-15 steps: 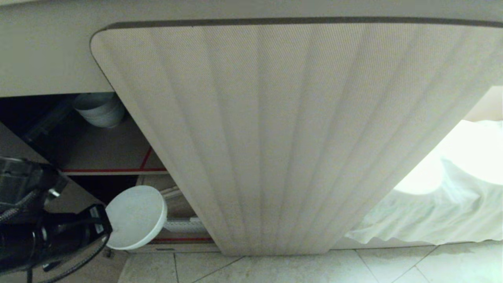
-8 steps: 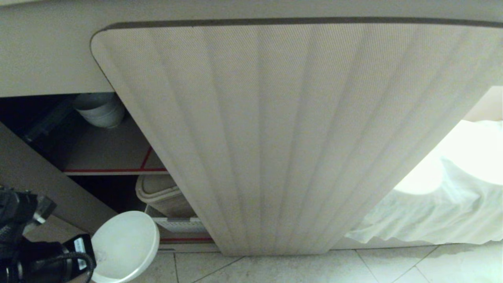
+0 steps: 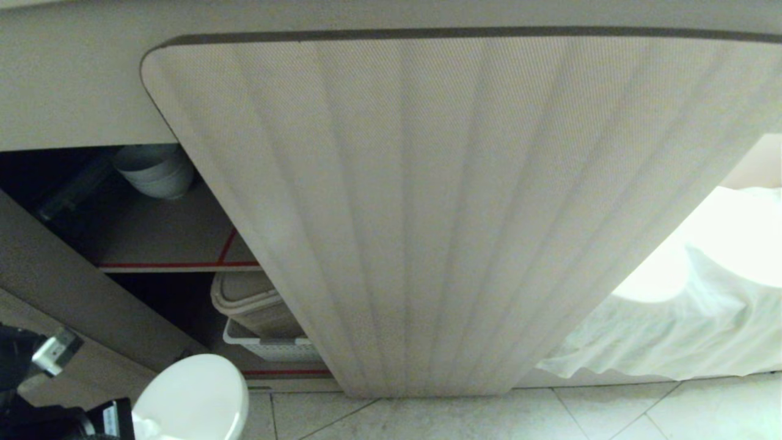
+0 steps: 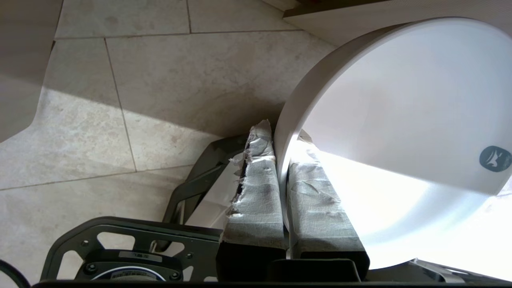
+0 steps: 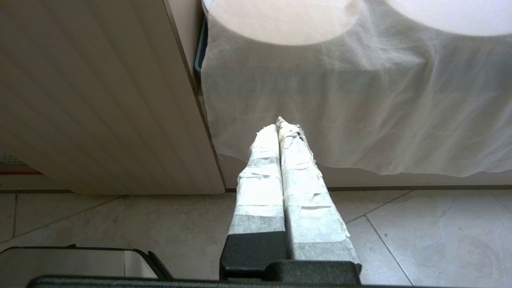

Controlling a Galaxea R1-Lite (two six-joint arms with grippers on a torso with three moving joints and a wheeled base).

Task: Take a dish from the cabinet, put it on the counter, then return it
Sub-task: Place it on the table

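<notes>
White ceramic, the dish (image 4: 400,100) is outside the cabinet (image 3: 427,214), low above the floor tiles (image 4: 160,80), its rim clamped by the left gripper (image 4: 282,176). Next, I think, it must be lifted onto the counter. The right gripper (image 5: 282,128) hangs closed and empty.

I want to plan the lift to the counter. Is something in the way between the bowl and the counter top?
The left hand grips the bowl by its rim, low beside the open cabinet and above the floor. Nothing visible blocks the way up. The counter top itself is out of view.
</notes>
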